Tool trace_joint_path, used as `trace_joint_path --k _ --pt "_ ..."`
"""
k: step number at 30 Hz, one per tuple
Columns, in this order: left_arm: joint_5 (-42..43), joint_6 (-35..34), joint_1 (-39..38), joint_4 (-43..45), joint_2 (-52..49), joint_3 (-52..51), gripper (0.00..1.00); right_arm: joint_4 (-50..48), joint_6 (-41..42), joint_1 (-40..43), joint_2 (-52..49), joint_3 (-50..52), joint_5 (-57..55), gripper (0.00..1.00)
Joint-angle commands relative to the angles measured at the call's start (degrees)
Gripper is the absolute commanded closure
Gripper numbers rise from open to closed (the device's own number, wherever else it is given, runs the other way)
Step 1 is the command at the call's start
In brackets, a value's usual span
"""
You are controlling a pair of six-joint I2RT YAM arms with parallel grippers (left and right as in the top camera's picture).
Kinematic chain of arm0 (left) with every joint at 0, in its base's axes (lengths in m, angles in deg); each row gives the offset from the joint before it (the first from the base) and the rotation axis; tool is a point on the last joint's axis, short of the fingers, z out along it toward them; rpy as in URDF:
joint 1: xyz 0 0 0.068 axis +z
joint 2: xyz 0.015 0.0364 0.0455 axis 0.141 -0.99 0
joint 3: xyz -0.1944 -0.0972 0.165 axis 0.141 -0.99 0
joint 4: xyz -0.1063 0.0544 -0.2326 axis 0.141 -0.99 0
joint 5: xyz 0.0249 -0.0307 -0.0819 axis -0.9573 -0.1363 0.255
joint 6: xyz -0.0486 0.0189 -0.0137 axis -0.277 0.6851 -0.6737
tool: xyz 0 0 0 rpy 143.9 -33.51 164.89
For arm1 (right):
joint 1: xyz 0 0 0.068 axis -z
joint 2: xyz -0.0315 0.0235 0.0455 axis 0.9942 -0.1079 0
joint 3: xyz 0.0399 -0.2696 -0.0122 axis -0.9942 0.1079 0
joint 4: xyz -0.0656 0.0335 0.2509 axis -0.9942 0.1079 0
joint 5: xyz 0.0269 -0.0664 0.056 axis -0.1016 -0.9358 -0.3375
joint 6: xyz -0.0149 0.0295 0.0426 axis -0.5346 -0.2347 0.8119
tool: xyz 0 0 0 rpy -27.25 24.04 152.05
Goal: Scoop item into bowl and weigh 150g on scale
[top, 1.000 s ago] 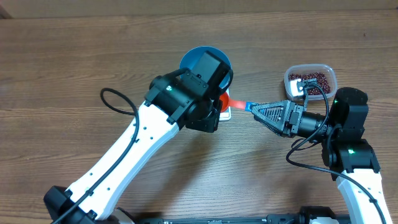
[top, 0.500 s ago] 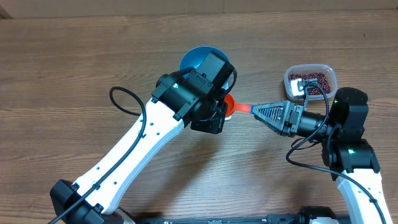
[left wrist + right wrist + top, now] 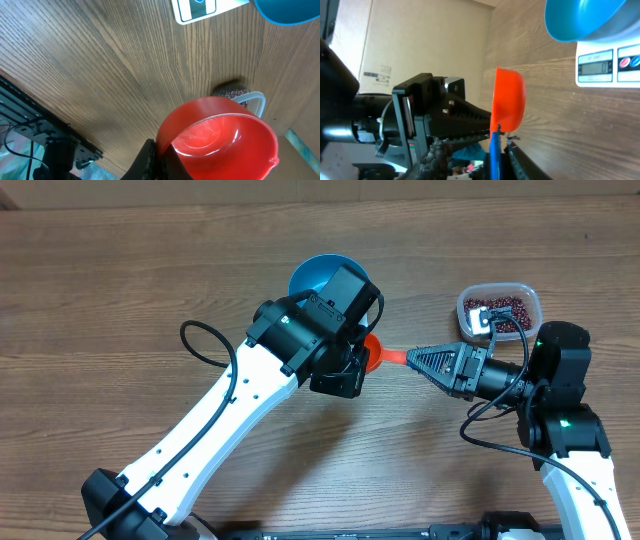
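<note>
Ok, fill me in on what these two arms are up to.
Looks like a scoop handover. The left gripper pinches the rim of the empty orange scoop, while the right gripper has its blue handle between its fingers. The beans sit in the clear tub; the blue bowl rests on the scale.

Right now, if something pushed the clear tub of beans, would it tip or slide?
The clear tub sits low and wide, so it would probably slide on the wooden table rather than tip. It looks like thin plastic holding small beans, so it is likely light. The loose beans would probably shift inside.
</note>
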Motion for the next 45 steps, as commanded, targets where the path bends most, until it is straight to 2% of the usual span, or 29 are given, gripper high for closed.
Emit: trace_joint_path --k 1,11,22,29,31,39,40,41,42,43,44,45 --pt "0.7 -0.1 -0.4 -0.2 -0.5 1.0 0.96 -0.4 -0.2 -0.3 0.2 -1.4 -0.2 0.69" --pt "1.4 -0.2 -0.4 -0.2 -0.5 1.0 0.96 -0.2 -0.3 -0.3 0.2 -1.4 -0.5 0.78" --pt "1.5 -0.6 -0.4 0.0 -0.5 1.0 0.96 1.1 -0.3 -0.3 0.2 -1.4 -1.7 0.78" --pt "1.5 -0.6 -0.4 0.0 -0.5 1.1 0.96 1.1 -0.3 -0.3 0.2 -1.4 -1.8 0.86" --pt "1.5 -0.6 -0.4 0.0 -0.5 1.1 0.96 1.1 -0.3 -0.3 0.2 -1.4 -1.9 0.91" --pt "1.5 -0.6 -0.4 0.0 -0.5 1.1 0.96 1.1 -0.3 -0.3 0.2 -1.4 -1.9 0.95" --pt "1.5 -0.6 -0.4 0.0 -0.5 1.0 0.92 1.1 -0.3 -0.3 0.2 -1.4 -1.9 0.96" --pt "1.5 -0.6 -0.4 0.0 -0.5 1.0 0.77 1.1 -0.3 -0.3 0.2 -1.4 -1.9 0.96" --pt "1.5 -0.6 -0.4 0.0 -0.5 1.0 0.47 1.1 -0.3 -0.3 0.2 -1.4 -1.9 0.96" --pt "1.5 -0.6 -0.4 0.0 -0.5 1.0 0.13 1.1 -0.3 -0.3 0.2 -1.4 -1.9 0.96" --pt "1.5 -0.6 -0.4 0.0 -0.5 1.1 0.0 1.1 -0.3 -0.3 0.2 -1.4 -1.9 0.96" --pt "1.5 -0.6 -0.4 0.0 -0.5 1.1 0.0 1.2 -0.7 -0.3 0.2 -1.4 -1.9 0.96"
